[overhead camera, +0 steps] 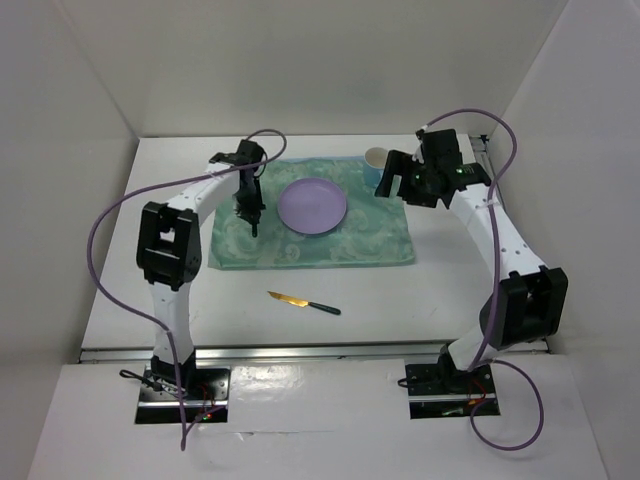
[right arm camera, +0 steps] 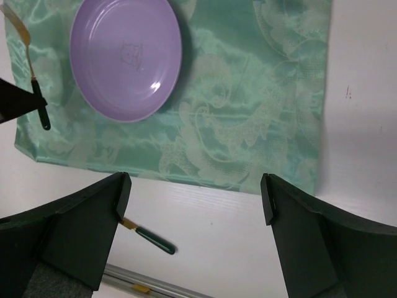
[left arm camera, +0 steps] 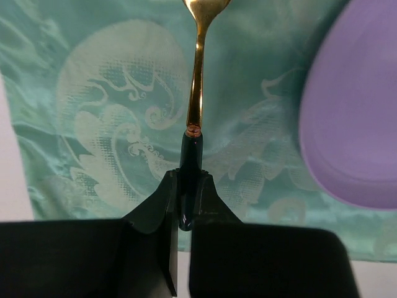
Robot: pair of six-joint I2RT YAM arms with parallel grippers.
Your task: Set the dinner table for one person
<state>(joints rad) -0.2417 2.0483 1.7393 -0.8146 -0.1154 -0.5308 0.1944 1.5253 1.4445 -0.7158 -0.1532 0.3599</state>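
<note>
Plate: purple, on the teal placemat
Knife: on the table, below the placemat, partly hidden
Right gripper: fingers wide apart

Top view high overhead, near side; left wrist close over placemat; right wrist higher; purple plate shared

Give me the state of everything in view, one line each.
Left gripper: shut on gold utensil, over placemat.
Right gripper: open, empty.
Plate: empty, flat on placemat.
Knife: lying on dinner table, off placemat.
Cup: upright, at placemat's far corner.
Placemat: spread flat.
</note>
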